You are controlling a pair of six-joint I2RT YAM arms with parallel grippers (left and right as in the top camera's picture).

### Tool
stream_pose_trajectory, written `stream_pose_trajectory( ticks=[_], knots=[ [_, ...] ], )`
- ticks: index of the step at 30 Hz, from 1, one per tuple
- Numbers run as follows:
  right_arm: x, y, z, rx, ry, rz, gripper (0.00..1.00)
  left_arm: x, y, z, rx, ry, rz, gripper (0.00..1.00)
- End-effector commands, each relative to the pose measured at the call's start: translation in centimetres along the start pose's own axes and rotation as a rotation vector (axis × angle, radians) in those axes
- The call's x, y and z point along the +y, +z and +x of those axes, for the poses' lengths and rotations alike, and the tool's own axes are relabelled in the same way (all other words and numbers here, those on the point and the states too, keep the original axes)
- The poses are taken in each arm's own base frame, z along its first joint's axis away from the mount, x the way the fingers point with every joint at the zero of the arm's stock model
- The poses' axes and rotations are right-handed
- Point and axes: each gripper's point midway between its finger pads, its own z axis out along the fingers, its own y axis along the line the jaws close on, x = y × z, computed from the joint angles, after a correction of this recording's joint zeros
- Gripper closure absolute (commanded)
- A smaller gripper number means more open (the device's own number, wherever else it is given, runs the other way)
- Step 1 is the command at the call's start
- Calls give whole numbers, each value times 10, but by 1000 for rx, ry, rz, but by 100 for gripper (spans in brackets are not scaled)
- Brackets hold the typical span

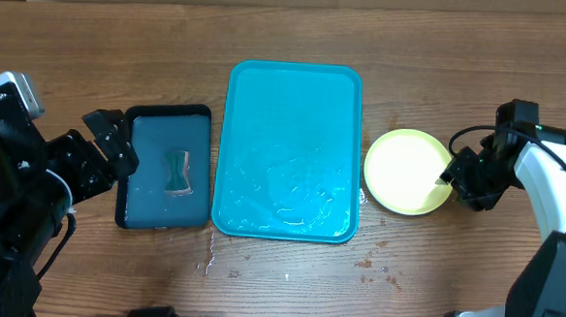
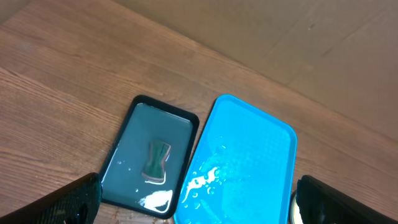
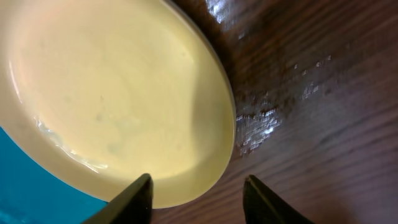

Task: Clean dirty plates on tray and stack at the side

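Plate (image 1: 407, 172) on table (image 1: 94, 52), just right of tray (image 1: 291, 149), right claw (image 1: 450, 179) at its right edge.
From above can't tell if more plates lie under it. Rt wrist view cuts it off at top & left. Its rim sits in the gap betw. claw fingers (image 3: 134, 199), which stand apart, not clamped. Left claw (image 2: 199, 183) also wide apart, fingers cropped at frame bottom, near black tray (image 2: 124, 149) holding water & a dark item, hard to make out.

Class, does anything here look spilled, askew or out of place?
Yes: water droplets lie on the table along the blue tray's robot-side edge and beside the plate; the tray's surface is wet too.
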Motion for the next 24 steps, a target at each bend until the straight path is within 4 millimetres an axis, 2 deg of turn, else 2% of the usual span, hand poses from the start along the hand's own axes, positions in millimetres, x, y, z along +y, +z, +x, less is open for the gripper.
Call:
stream_pose_trajectory(
  ticks=[1, 3, 4, 5, 9, 11, 14, 18, 24],
  knots=[
    [43, -58, 7, -124, -165, -181, 43, -4, -2, -2, -6, 28, 18, 0],
    [72, -94, 29, -180, -319, -312, 32, -4, -2, -2, -6, 28, 18, 0],
    [84, -111, 42, -207, -395, -372, 22, -4, -2, -2, -6, 28, 18, 0],
    [94, -128, 57, -236, -464, -421, 1, -4, -2, -2, -6, 28, 17, 0],
    [113, -177, 113, -353, -654, -541, 0, -4, -2, -2, -6, 28, 18, 0],
    [115, -194, 141, -395, -728, -590, 1, -4, -2, -2, -6, 28, 18, 0],
    [112, -213, 167, -449, -803, -644, 0, -4, -2, -2, -6, 28, 18, 0],
    [97, -225, 185, -490, -811, -661, 0, -4, -2, -2, -6, 28, 18, 0],
    [71, -238, 167, -694, -748, -535, 0, -4, -2, -2, -6, 28, 18, 0]
  ],
)
